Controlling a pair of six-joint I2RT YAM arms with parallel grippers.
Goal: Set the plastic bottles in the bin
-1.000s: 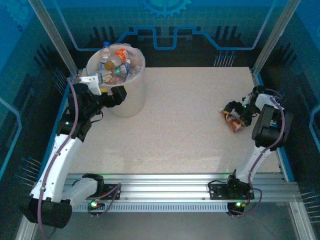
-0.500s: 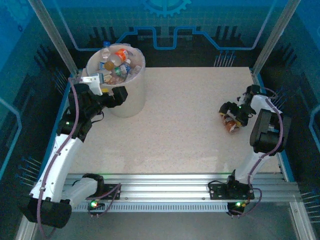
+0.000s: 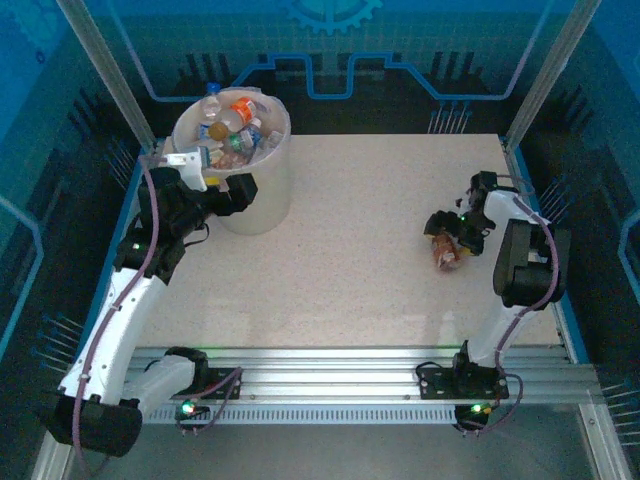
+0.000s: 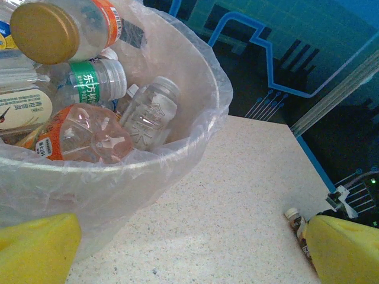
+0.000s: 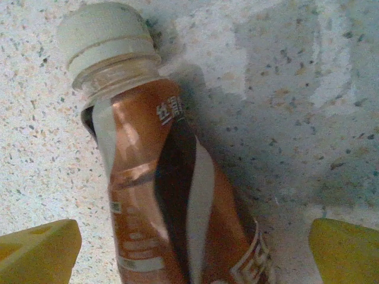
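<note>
One brown bottle (image 5: pixel 166 195), white cap, Chinese label mostly unreadable, base cut off, lies on the worktop (image 3: pixel 350 250) at 3 o'clock inside the wide-open right tool (image 5: pixel 189 254), not gripped. Bin (image 3: pixel 262 195) at 10 o'clock holds at least five bottles (image 4: pixel 89 77), one green label reading 东方, others buried. Left tool (image 4: pixel 189 251) is released, just beside the bin wall.

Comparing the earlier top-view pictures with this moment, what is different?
The right gripper has slid leftward over the table, toward its middle. Its jaws are open and straddle the brown bottle, which has shifted left with it, lying flat and unclamped. Nothing was taken hold of or let go. Unchanged: the left gripper open beside the bin, and the bottles inside.
</note>
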